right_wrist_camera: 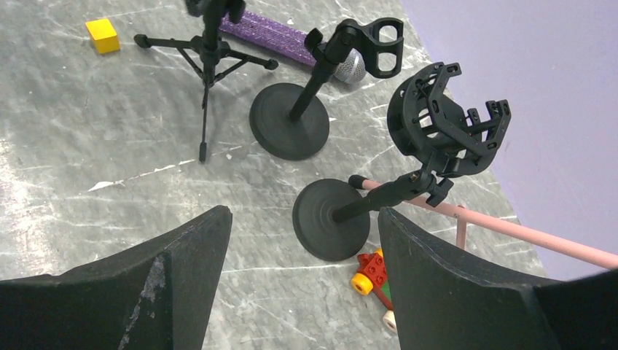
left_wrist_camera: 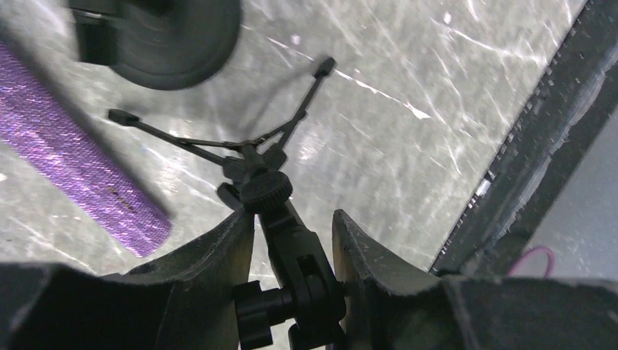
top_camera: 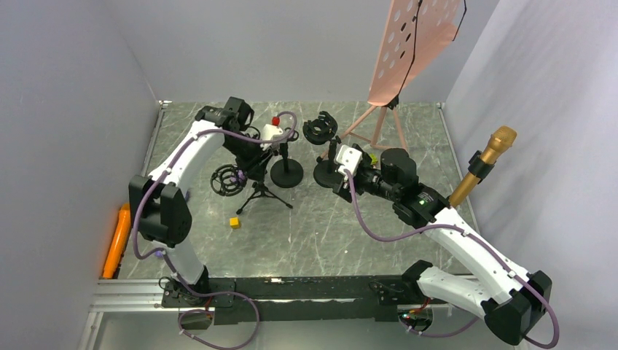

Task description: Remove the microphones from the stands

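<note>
Top view: the left arm is reaching over a tripod stand (top_camera: 262, 193), its left end effector (top_camera: 255, 157) sitting low at the stand's neck. A round cage mount (top_camera: 228, 179) is hanging off the stand's left side. The right end effector (top_camera: 329, 159) is hovering near two round-based stands. A gold microphone (top_camera: 484, 164) is leaning tilted at the right wall, its foot hidden behind the right arm. A yellow block (top_camera: 235, 222) is lying on the tabletop (top_camera: 328, 240).

Left wrist view: the left end effector (left_wrist_camera: 293, 219) is clenching the jointed neck of the tripod stand (left_wrist_camera: 266, 193), one finger on either side. A purple microphone (left_wrist_camera: 80, 157) is lying flat on the tabletop just beside the stand's legs, not touching them.

Right wrist view: the right end effector (right_wrist_camera: 302, 211) is spread wide and released, gripping nothing. Beyond it a cage stand (right_wrist_camera: 444, 109) is tilting on its round base. A clip stand (right_wrist_camera: 291, 124) is standing behind, its clip empty. The purple microphone (right_wrist_camera: 273, 33) is lying past that, silver head toward the clip stand. Toy bricks (right_wrist_camera: 375, 273) are sitting by the cage stand's base.
</note>
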You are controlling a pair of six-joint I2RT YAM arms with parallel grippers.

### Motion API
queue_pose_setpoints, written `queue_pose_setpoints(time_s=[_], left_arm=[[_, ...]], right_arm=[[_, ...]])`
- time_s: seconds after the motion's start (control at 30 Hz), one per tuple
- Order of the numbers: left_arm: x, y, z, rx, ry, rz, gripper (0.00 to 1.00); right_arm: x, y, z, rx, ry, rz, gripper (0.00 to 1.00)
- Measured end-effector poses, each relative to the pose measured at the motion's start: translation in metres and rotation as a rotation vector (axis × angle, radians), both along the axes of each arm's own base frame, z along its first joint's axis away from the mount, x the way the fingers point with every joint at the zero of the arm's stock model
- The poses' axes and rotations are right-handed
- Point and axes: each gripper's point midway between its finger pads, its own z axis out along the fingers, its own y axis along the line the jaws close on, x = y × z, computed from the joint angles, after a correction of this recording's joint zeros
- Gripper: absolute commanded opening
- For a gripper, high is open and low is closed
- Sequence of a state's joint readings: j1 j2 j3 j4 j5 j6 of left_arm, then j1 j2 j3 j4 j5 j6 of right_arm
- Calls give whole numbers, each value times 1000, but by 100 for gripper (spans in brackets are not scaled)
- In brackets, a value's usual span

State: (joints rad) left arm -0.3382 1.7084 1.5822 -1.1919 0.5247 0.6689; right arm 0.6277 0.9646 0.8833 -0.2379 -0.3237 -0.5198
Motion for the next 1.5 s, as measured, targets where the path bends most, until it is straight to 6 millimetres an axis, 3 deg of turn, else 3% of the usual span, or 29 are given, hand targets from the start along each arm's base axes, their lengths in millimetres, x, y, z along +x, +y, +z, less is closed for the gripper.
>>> queue_pose_setpoints(time_s=[0.07, 0.3, 0.57, 0.87, 1.03, 1.27, 1.5], left_arm=[[10, 2, -2, 0, 7, 16, 12], [14, 11, -3, 62, 3, 23, 13], [41, 36, -3, 182, -6, 60, 15], [50, 42, -5, 207, -6, 81, 47], [66, 40, 1, 200, -67, 105, 53], [95, 31, 31, 152, -202, 121, 59], [105, 28, 34, 144, -251, 104, 69]], right_arm=[[0, 0, 0, 0, 0, 0, 79], [0, -1, -2, -2, 0, -1, 79], [0, -1, -5, -3, 4, -2, 79], [0, -2, -5, -5, 5, -3, 79], [-1, -3, -8, -14, 16, -4, 79], [0, -2, -1, -11, 11, -4, 79], [4, 1, 3, -10, 13, -5, 79]])
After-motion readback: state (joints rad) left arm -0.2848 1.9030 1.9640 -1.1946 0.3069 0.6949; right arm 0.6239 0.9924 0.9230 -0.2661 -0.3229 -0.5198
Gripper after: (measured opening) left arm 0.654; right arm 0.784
